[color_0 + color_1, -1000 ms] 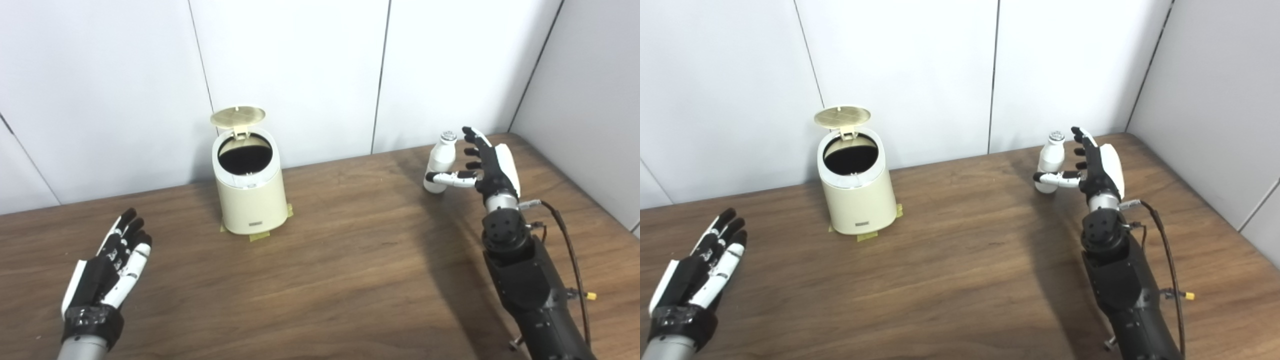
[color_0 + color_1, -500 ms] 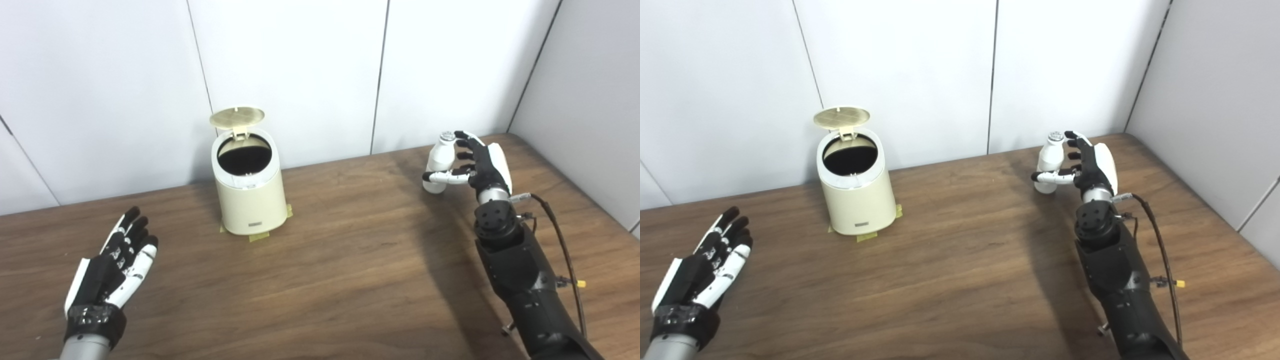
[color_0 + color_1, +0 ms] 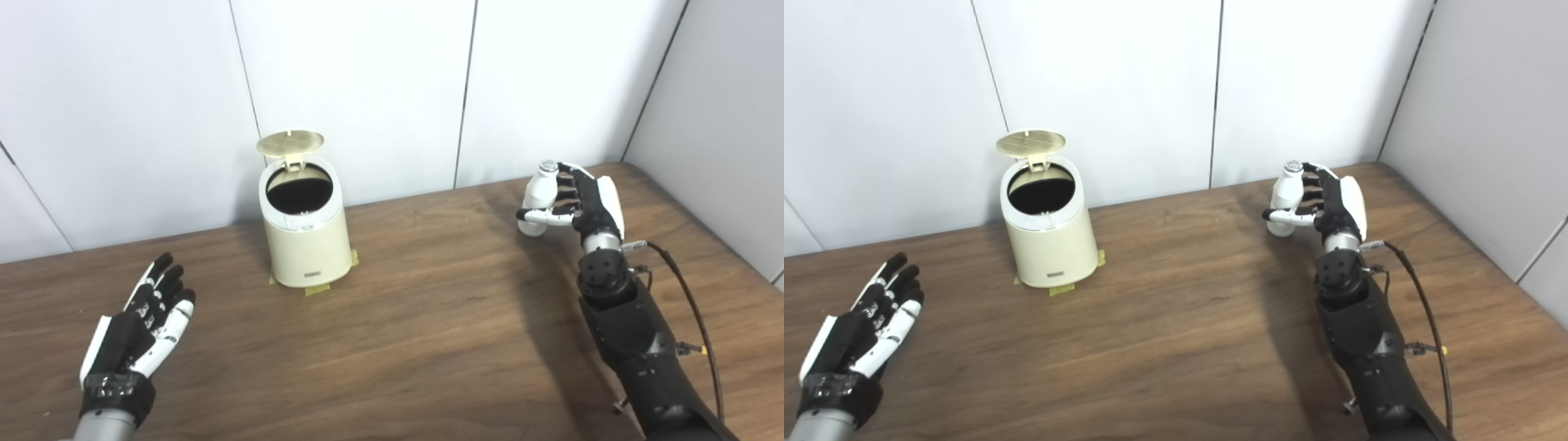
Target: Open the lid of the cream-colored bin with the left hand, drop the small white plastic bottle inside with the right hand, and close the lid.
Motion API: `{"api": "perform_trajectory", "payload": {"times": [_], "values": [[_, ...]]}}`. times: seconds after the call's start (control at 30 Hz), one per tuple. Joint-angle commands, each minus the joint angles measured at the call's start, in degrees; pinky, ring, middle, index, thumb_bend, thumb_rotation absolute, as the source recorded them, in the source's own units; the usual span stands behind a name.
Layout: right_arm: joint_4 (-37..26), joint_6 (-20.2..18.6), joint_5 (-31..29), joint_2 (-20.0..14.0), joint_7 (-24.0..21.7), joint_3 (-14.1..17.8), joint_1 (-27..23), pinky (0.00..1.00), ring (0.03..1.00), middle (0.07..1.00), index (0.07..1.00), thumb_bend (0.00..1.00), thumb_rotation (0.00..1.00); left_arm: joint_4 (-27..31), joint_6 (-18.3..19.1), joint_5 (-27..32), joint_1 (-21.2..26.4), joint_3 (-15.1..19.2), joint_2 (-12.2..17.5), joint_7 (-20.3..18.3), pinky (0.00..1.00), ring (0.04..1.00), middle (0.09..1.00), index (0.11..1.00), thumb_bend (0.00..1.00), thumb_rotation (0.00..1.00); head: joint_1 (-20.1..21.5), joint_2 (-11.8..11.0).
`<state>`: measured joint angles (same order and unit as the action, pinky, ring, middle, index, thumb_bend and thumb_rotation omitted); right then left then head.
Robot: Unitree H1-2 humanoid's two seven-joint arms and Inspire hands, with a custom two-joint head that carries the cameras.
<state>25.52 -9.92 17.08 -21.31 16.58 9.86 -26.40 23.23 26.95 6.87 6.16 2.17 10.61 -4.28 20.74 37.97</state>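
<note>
Sm. white bottle (image 3: 538,197), upright, silver cap.

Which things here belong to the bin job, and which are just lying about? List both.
Belong to the job:
cream bin, lid standing open
white bottle, upright on the table
right hand, fingers curling round the bottle
left hand, open, empty

Lying about:
tape patches under the bin
wooden table

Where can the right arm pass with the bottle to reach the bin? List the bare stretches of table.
The wood between the bin and the bottle is bare, a clear path. The near half of the table between the left robot hand and the right robot hand is bare too. The only tight spot is behind the bin, at the wall.
</note>
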Motion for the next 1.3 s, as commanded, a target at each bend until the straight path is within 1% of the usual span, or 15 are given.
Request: {"api": "perform_trajectory", "payload": {"times": [0.0, 0.07, 0.1, 0.13, 0.2, 0.23, 0.27, 0.37, 0.47, 0.63, 0.73, 1.0, 1.13, 1.2, 1.27], "values": [[-0.39, 4.17, 0.07, -1.90, 1.84, 0.17, -2.39, 0.46, 0.544, 0.617, 0.700, 0.83, 0.00, 2.16, -0.04, 0.91, 1.92, -0.18, 1.00, 0.75, 1.00, 0.973, 0.956, 1.000, 0.25, 0.31, 0.08, 0.07], [-0.39, 4.83, 0.34, -1.92, 2.32, 0.09, -2.07, 0.45, 0.529, 0.595, 0.683, 0.82, 0.00, 2.22, -0.04, 1.38, 1.84, -0.40, 1.16, 0.91, 1.00, 0.976, 0.958, 1.000, 0.24, 0.29, 0.15, 0.13], [-0.35, 5.00, 0.50, -1.87, 2.72, 0.09, -1.98, 0.44, 0.519, 0.543, 0.671, 0.70, 0.00, 2.24, -0.04, 1.59, 1.80, -0.46, 1.20, 1.02, 1.00, 0.977, 0.959, 1.000, 0.24, 0.26, 0.15, 0.13], [-0.36, 5.00, 0.62, -1.82, 3.05, 0.10, -1.91, 0.43, 0.508, 0.510, 0.657, 0.62, 0.00, 2.31, -0.04, 1.80, 1.74, -0.57, 1.24, 1.20, 1.00, 0.979, 0.960, 1.000, 0.24, 0.23, 0.13, 0.12], [-0.38, 4.95, 0.81, -1.78, 3.59, 0.11, -1.87, 0.42, 0.489, 0.491, 0.634, 0.58, 0.00, 2.41, -0.04, 2.03, 1.66, -0.88, 1.43, 1.60, 1.00, 0.982, 0.960, 1.000, 0.23, 0.20, 0.09, 0.18], [-0.38, 4.88, 0.92, -1.83, 3.74, 0.06, -1.86, 0.41, 0.468, 0.456, 0.583, 0.55, 0.00, 2.43, -0.04, 2.26, 1.63, -0.99, 1.51, 1.87, 1.00, 0.982, 0.959, 1.000, 0.22, 0.19, 0.08, 0.23], [-0.39, 4.84, 1.10, -1.91, 3.92, -0.03, -1.84, 0.39, 0.454, 0.440, 0.562, 0.53, 0.00, 2.43, -0.04, 2.48, 1.61, -1.12, 1.63, 2.13, 1.00, 0.982, 0.959, 1.000, 0.22, 0.18, 0.08, 0.27], [-0.85, 4.51, 1.93, -2.10, 4.48, -0.51, -1.60, 0.37, 0.435, 0.422, 0.525, 0.53, 0.00, 2.43, -0.04, 2.90, 1.54, -1.47, 2.06, 2.68, 1.00, 0.980, 0.959, 1.000, 0.23, 0.18, 0.18, 0.34], [-1.09, 4.30, 2.48, -2.37, 4.75, -1.15, -1.42, 0.39, 0.445, 0.448, 0.500, 0.53, 0.00, 2.43, -0.04, 3.32, 1.49, -1.61, 2.22, 3.12, 1.00, 0.983, 0.961, 1.000, 0.24, 0.18, 0.18, 0.39], [-0.82, 5.08, 2.27, -2.50, 4.91, -1.28, -1.22, 0.36, 0.422, 0.430, 0.504, 0.53, 0.00, 2.51, -0.05, 3.29, 1.30, -1.85, 2.32, 3.71, 1.00, 0.980, 0.958, 1.000, 0.23, 0.19, -0.11, 0.47], [-1.93, 5.55, 1.78, -2.33, 4.55, -1.08, -0.84, 0.39, 0.450, 0.455, 0.494, 0.53, 0.00, 2.58, -0.04, 3.51, 1.18, -2.17, 2.56, 4.19, 1.00, 0.977, 0.958, 1.000, 0.24, 0.22, -0.35, 0.56], [-13.71, 2.99, 3.19, -1.33, 1.67, -3.10, 0.27, 0.39, 0.442, 0.463, 0.491, 0.53, 0.00, 2.63, -0.04, 3.49, 0.85, -3.57, 2.38, 5.06, 1.00, 0.967, 0.956, 1.000, 0.24, 0.23, -2.57, 0.74], [-18.00, 5.21, 4.67, -0.77, 0.95, -5.24, -0.48, 0.38, 0.426, 0.459, 0.494, 0.53, 0.00, 2.65, -0.04, 2.74, 0.42, -4.63, 1.78, 5.94, 1.00, 0.969, 0.951, 1.000, 0.25, 0.24, -4.61, 0.78], [-19.36, 5.68, 4.78, -0.27, 0.48, -6.04, -1.12, 0.38, 0.429, 0.464, 0.494, 0.53, 0.00, 2.66, -0.04, 2.18, 0.22, -5.13, 1.72, 6.31, 1.00, 0.965, 0.940, 1.000, 0.27, 0.29, -6.42, 0.81], [-21.20, 5.42, 4.70, 0.76, -0.59, -7.01, -1.90, 0.39, 0.438, 0.468, 0.493, 0.53, 0.00, 2.47, -0.04, 1.96, 0.15, -5.56, 1.82, 6.55, 1.00, 0.961, 0.937, 1.000, 0.27, 0.29, -7.62, 0.75]]}}
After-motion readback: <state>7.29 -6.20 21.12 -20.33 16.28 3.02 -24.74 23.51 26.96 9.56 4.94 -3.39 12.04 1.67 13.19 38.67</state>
